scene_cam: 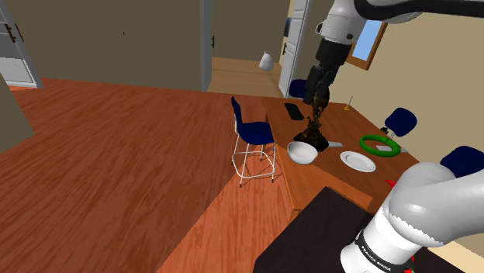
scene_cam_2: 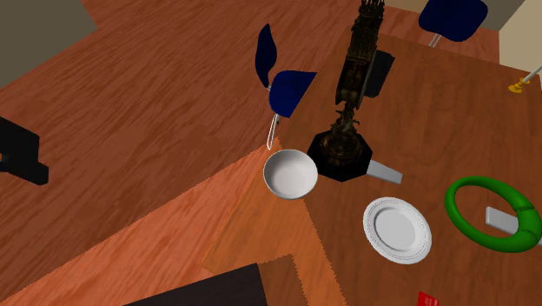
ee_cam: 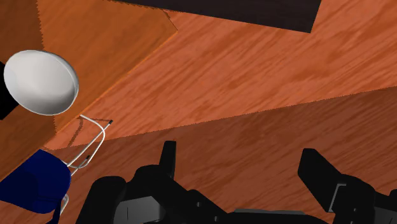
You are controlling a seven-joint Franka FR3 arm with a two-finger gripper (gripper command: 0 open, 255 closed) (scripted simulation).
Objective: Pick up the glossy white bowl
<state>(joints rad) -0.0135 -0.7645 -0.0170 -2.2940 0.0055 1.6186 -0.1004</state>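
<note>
- Bowl point(scene_cam: 302, 152) first: white, upright, sitting at the edge of the tabletop point(scene_cam: 335, 124), on the shoulder view's left side.
- Right beside it, just farther in, stands a tall dark ornament point(scene_cam: 314, 133). Its black base is touching the bowl's rim or very nearly, and I cannot tell which.
- Over to the shoulder view's right, a white plate point(scene_cam: 357, 161) lies flat, near the bowl but apart from it.
- Farther right again is a green ring point(scene_cam: 379, 144).
- Now the pincer point(ee_cam: 242, 162): the wrist view has its two black fingers point(ee_cam: 167, 159) standing wide apart, with bare wood between them and nothing in their hold.
- The bowl is well off to one side of those fingers, not between them.
- In the shoulder view the arm's black hand only overlaps the ornament; it is over the floor, higher than the bowl and off to one side of it.
- A blue chair point(scene_cam: 252, 132) stands on the wood floor point(scene_cam: 116, 155), just off the tabletop edge near the bowl.
</note>
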